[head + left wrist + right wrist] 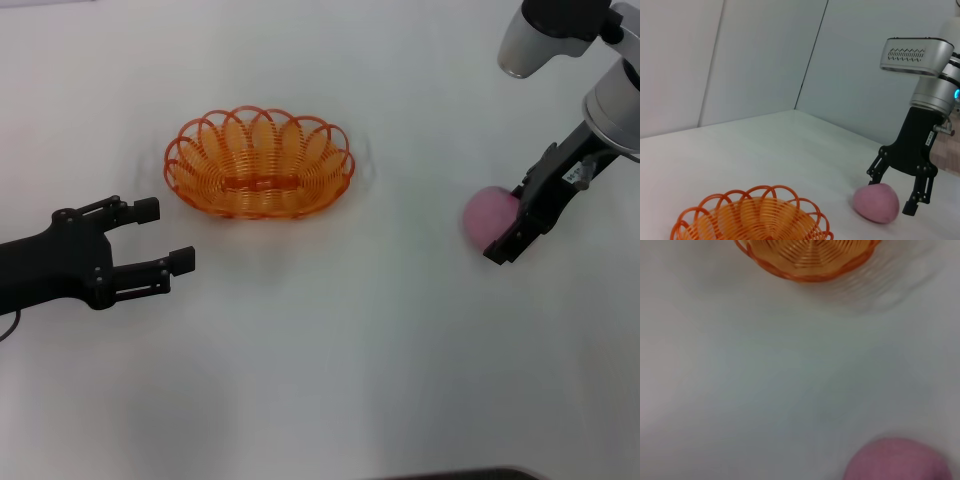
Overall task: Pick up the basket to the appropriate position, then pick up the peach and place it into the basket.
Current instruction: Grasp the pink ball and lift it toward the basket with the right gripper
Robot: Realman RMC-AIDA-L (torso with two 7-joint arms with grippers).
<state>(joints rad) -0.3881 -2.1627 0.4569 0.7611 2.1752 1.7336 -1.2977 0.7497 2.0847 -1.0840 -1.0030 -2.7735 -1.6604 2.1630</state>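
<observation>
Peach pickup step: right end effector [897, 192] open astride the peach [876, 202], not yet closed. Next: close, lift, carry left to basket [259, 164]. Left end effector [155, 236] open, empty.

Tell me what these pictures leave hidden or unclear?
- Head view: the right gripper covers the peach's right side, so contact cannot be judged.
- Left wrist view: the bottom edge cuts off the basket.
- Right wrist view: the edges crop both basket and peach.
</observation>
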